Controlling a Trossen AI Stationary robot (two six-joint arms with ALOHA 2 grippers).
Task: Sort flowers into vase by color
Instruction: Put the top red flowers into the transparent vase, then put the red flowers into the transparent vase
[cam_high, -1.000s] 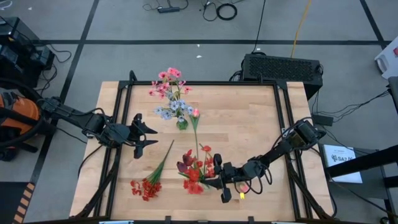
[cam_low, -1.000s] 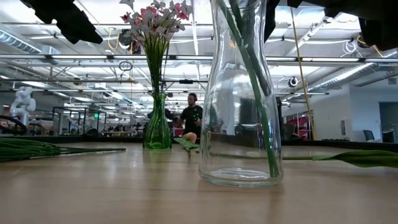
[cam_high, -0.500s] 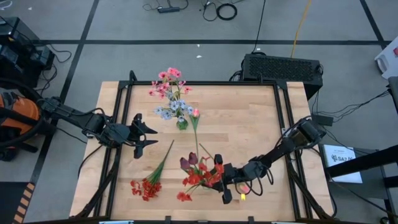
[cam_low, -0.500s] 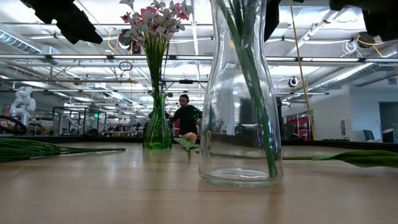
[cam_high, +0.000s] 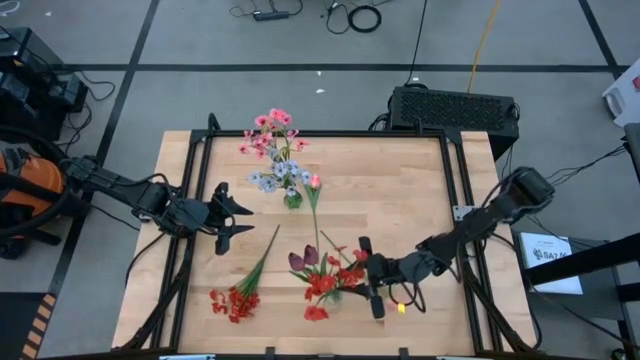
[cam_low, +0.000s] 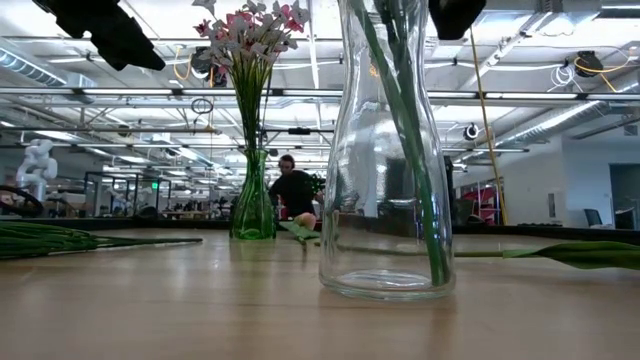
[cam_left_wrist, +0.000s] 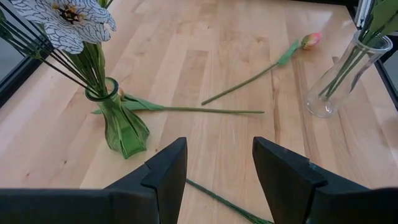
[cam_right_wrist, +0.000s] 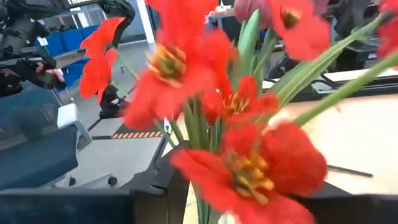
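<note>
Red flowers standing in clear vase near table's front edge, right gripper just beside them with fingers spread, left gripper spread, waiting over table's left, holding nothing

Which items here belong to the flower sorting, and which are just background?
Job:
green vase with pink and pale blue flowers
clear vase with red flowers
loose red flowers
pink bud
right gripper
left gripper

Background:
black box
floor cables
person
</note>
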